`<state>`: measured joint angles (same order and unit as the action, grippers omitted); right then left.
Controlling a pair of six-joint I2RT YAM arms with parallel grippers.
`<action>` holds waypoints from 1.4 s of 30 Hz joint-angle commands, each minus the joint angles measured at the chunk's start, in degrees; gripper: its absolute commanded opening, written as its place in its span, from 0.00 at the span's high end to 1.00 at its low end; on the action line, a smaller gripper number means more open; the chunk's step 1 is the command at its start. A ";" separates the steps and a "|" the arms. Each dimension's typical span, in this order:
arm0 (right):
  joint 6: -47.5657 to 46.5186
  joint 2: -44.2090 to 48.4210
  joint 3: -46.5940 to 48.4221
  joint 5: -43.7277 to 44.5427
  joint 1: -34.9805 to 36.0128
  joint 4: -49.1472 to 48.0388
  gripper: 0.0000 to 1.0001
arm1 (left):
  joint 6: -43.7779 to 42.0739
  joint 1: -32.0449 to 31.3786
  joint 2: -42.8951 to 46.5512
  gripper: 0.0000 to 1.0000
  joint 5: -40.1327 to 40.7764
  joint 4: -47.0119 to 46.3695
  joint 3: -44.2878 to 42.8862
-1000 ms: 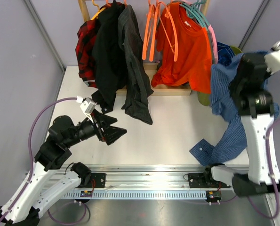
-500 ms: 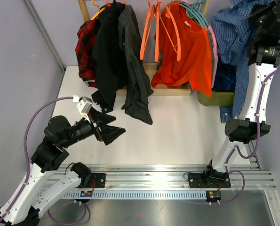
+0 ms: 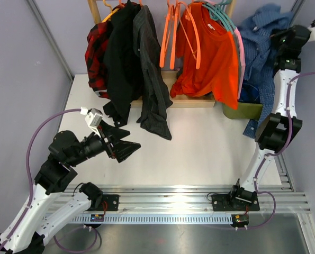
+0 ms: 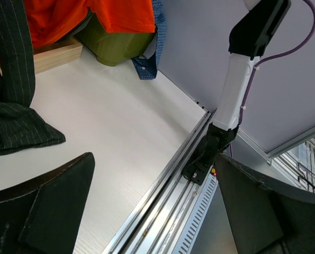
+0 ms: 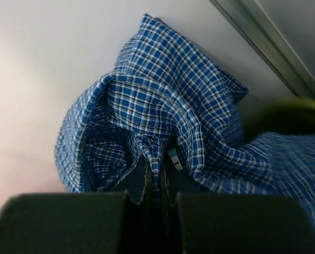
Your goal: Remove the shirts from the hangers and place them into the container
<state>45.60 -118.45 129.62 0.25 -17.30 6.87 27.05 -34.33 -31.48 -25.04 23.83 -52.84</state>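
Cloth of the blue-and-white checked shirt (image 5: 162, 116) is pinched in the tightly closed right tool (image 5: 153, 193) and held high at 1 o'clock in the overhead view, above the olive-green container (image 3: 242, 111) at 3 o'clock, while the left tool (image 3: 129, 144) is spread wide and empty over the surface (image 3: 199, 148) at 8 o'clock.
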 commanded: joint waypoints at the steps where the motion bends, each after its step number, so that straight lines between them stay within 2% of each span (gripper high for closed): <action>1: -1.48 -3.79 -0.86 6.13 0.07 11.26 1.00 | 1.51 0.05 -0.33 0.01 0.60 -2.56 0.63; 4: -2.89 -7.57 -1.21 14.39 0.07 22.00 1.00 | 2.30 0.05 -0.77 0.01 0.60 -3.70 1.25; 10: -7.36 -17.06 1.76 20.40 0.25 34.41 1.00 | 3.10 0.05 -2.18 0.02 -0.71 -5.11 1.86; 13: -9.83 -21.72 3.09 22.33 0.77 38.29 1.00 | 3.54 0.05 -2.26 0.02 -0.80 -5.90 1.95; 17: -14.05 -22.96 -0.77 23.39 1.74 36.37 1.00 | 3.80 0.05 -2.00 0.02 -0.54 -6.26 2.56; 20: -15.54 -23.92 -1.57 21.20 1.74 35.75 1.00 | 3.89 0.05 -1.74 0.01 -0.54 -6.34 2.83; 24: -16.34 -32.44 9.66 17.42 1.74 47.31 1.00 | 4.06 0.05 -0.86 0.01 -0.54 -6.87 3.53; 26: -16.42 -35.60 14.25 16.54 1.74 49.63 1.00 | 3.98 0.05 -0.07 0.01 -0.63 -6.96 3.88; 33: -17.21 -32.81 6.35 15.75 1.92 46.13 1.00 | 4.42 0.05 2.56 0.01 -0.19 -6.52 5.11; 36: -18.88 -34.38 7.21 14.08 2.01 47.69 0.95 | 4.94 0.05 3.36 0.01 -0.19 -7.22 5.90; 38: -19.15 -36.22 7.92 13.64 1.83 49.11 1.00 | 5.64 0.05 3.71 0.01 -0.28 -8.01 6.52; 42: -19.06 -35.45 8.55 12.93 2.01 50.96 1.00 | 6.09 0.05 4.41 0.01 -0.71 -8.19 7.05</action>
<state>29.26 -148.05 141.67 17.89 -16.56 43.38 31.97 -34.33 -28.05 -24.88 18.87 -45.98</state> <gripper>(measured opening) 0.042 0.987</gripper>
